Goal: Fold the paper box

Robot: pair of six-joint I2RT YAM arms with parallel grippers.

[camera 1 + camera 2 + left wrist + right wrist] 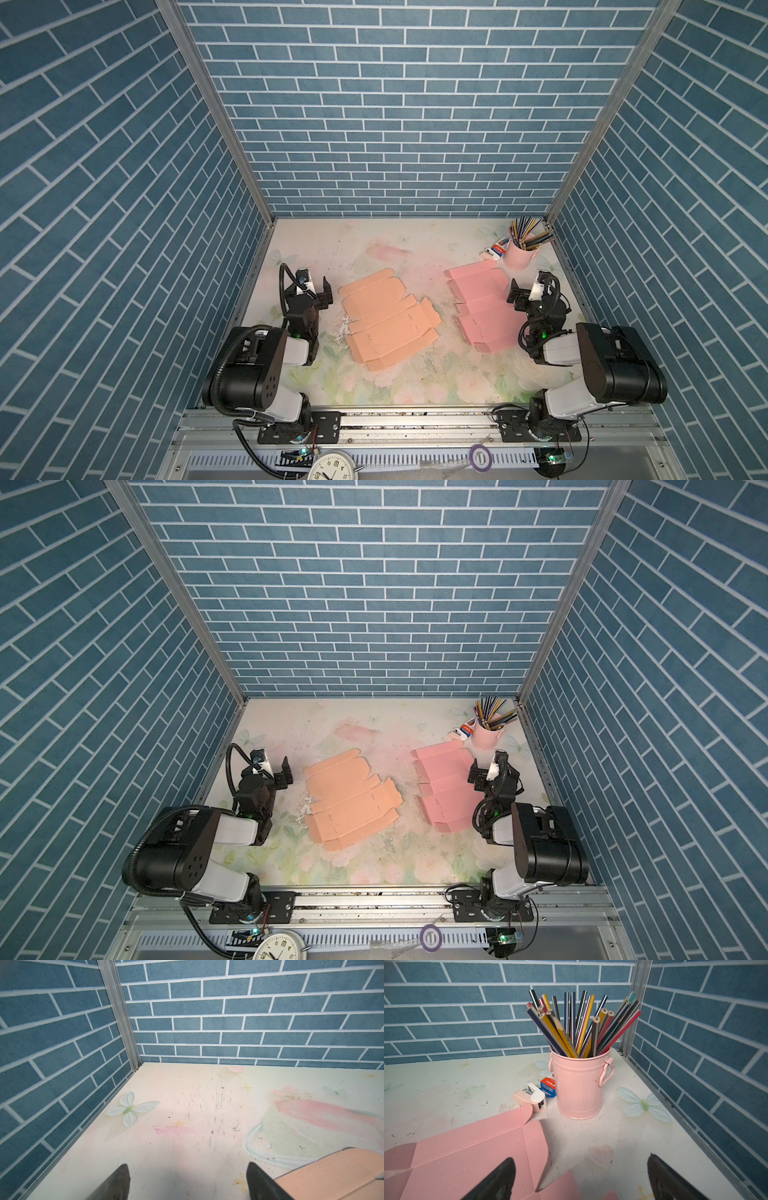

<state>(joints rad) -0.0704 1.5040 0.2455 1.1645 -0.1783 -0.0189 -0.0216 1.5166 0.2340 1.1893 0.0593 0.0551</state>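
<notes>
One clock (332,467): nearest item, well behind the left gripper (188,1165), past the arm bases.
Purple tape ring (481,457): on the same near strip, well behind the right gripper (581,1157).
Left gripper: jaws spread wide, holding nothing, over bare table (415,374).
Right gripper: jaws spread wide, holding nothing, one finger over the pink box blank (486,307).
Peach box blank (386,320): unfolded, flat, just beside the left gripper, on the side facing the right gripper.
Pink box blank: unfolded, flat, beneath and beside the right gripper, toward the left gripper.
Stapler (533,1097): ahead of the right gripper, at the pink box blank's far tab.
Staple box (548,1086): just past the stapler, against the bucket.
Pink bucket (579,1088): upright, ahead of the right gripper, full of pencils (577,1022), in the far corner.
</notes>
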